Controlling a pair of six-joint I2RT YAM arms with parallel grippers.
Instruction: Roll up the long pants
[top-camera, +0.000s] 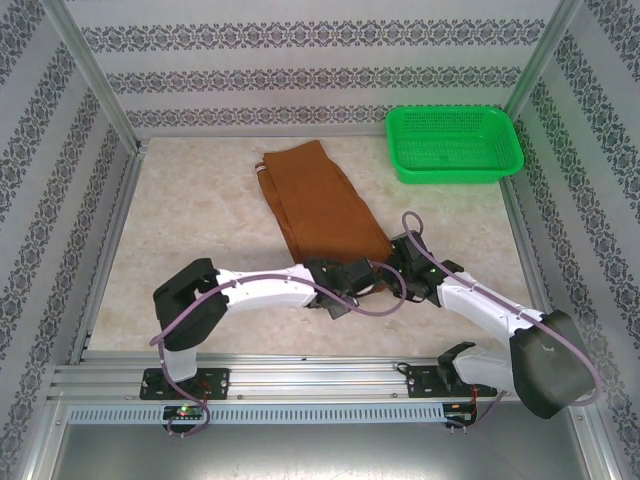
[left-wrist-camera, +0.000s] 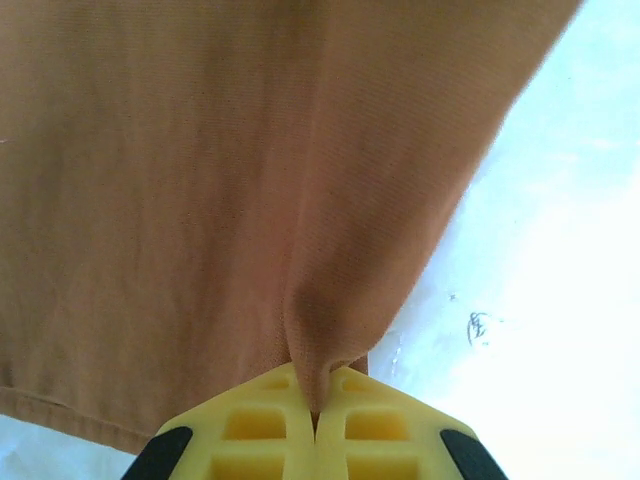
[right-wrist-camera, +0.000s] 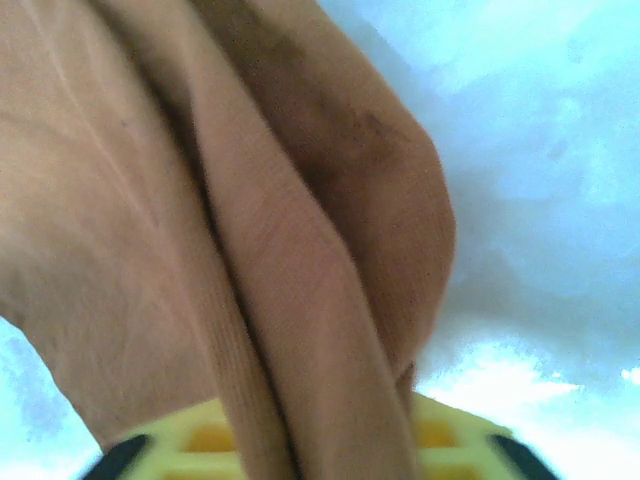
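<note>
A pale marbled counter sits inside patterned walls. The left hand pinches the near hem of the long pants, which lie from centre toward 12 o'clock. The right hand is letting go of the same hem. A green basket stands at 1 o'clock.

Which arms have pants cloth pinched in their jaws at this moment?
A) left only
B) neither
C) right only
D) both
A: the left wrist view shows a fold of the long pants running down between closed yellow jaws, while the right gripper is opening.
</note>
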